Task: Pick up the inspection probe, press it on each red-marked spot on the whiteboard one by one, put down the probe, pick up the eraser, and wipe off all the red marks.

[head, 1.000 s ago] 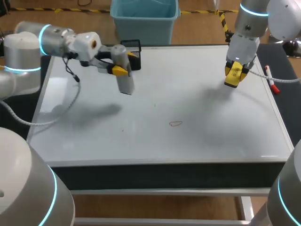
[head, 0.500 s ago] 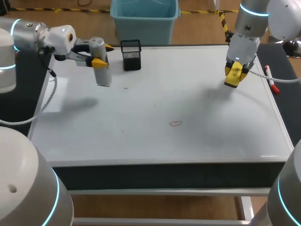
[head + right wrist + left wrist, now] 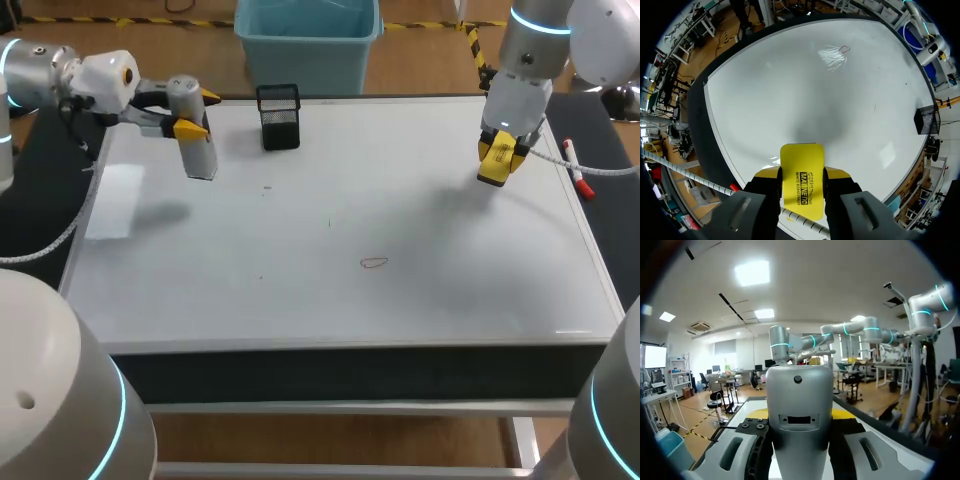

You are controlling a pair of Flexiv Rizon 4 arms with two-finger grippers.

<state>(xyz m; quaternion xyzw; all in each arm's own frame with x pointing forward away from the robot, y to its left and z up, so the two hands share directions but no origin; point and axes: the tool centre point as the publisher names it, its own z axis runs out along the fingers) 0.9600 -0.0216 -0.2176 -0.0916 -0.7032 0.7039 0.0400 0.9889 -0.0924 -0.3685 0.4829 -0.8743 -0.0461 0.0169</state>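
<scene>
Your left claw (image 3: 198,112) was clamped on the grey probe (image 3: 200,152), which hung tip-down above the far left corner of the whiteboard (image 3: 420,200). It was near the black mesh cup (image 3: 279,131) and well apart from the one red mark (image 3: 373,263) near the board's middle. Your right claw (image 3: 497,160) gripped the yellow eraser (image 3: 801,182) above the board's right side, clear of the surface, with a marker (image 3: 578,172) lying by the right edge.

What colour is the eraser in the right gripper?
The eraser is yellow with black print; clearest in the right wrist view.
</scene>
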